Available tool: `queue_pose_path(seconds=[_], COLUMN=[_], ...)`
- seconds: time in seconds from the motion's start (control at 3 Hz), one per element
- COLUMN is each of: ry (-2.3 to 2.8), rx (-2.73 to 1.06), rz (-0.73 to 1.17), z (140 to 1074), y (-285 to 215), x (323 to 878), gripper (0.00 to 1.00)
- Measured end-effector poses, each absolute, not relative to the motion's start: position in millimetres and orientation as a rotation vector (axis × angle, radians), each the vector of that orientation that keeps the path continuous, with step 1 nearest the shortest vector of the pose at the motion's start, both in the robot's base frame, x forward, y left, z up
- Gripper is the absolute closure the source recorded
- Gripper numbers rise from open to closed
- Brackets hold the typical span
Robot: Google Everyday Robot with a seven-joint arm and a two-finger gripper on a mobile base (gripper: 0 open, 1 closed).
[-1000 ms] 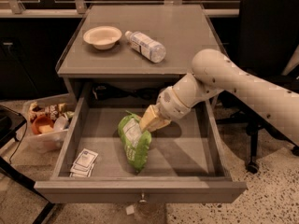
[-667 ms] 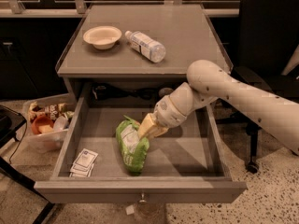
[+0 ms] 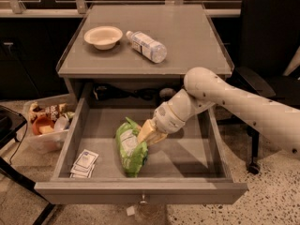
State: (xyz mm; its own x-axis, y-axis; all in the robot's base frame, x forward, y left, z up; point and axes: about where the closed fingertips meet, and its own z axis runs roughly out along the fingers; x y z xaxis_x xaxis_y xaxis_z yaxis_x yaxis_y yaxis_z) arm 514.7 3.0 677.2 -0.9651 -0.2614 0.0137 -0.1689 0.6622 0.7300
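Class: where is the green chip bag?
Camera view: the green chip bag lies in the open drawer, between the white packets and the claw touching it.

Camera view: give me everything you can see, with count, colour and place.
bag: 1, green, mid drawer
packets: small stack, white, drawer's front left corner
bowl: 1, cream, tabletop, left
bottle: 1, clear, lying on tabletop beside bowl
drawer: 1, grey, pulled open
table: 1, grey
tub: 1, clear, floor left, holding snacks
chair: 1, black, right
arm: 1, white, from right into drawer
gripper: 1, tan, in drawer, at bag's upper right
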Motion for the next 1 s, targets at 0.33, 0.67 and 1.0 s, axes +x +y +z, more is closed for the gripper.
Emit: queue_pose_path(seconds=[0.33,0.67,1.0], ry=[-2.804,-2.805,-2.805], rx=[0.314,0.313,0.313], rz=[-1.166,-1.167,-1.167], z=[670.9,670.5,670.5], y=[-1.7,-1.1,-1.1], x=[516.7,517.1,517.1], gripper=[0.35,0.11,0.00])
